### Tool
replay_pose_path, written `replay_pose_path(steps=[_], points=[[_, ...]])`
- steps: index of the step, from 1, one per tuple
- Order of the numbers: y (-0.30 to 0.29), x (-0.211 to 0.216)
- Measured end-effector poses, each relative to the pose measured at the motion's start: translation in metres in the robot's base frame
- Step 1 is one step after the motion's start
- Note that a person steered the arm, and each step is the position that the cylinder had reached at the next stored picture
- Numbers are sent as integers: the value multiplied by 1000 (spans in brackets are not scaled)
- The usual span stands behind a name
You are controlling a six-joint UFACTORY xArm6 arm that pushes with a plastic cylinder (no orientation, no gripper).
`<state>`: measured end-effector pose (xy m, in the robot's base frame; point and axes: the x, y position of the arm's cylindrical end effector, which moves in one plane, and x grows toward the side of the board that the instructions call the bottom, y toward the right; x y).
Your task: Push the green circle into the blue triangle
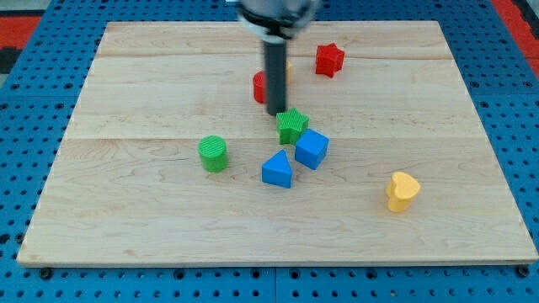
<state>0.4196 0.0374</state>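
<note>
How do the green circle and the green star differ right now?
The green circle is round and stands alone toward the view's left; the green star is pointed, beside the blue cube. My tip sits just above-left of the green star, well away from the green circle. Both are green.

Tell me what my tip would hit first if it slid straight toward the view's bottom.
Probably the green star, just below and slightly right of my tip. It may only clip its left edge; depth is unclear.

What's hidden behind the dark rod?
A red block peeks out at the rod's left and something yellow at its right; the yellow one is mostly covered, so its shape can't be told.
</note>
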Motion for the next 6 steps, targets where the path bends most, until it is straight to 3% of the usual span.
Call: replay_pose_path(steps=[1,2,3,4,5,6], points=[[23,42],[45,38],[-42,6],[-131,8],[-168,32],[-77,52]])
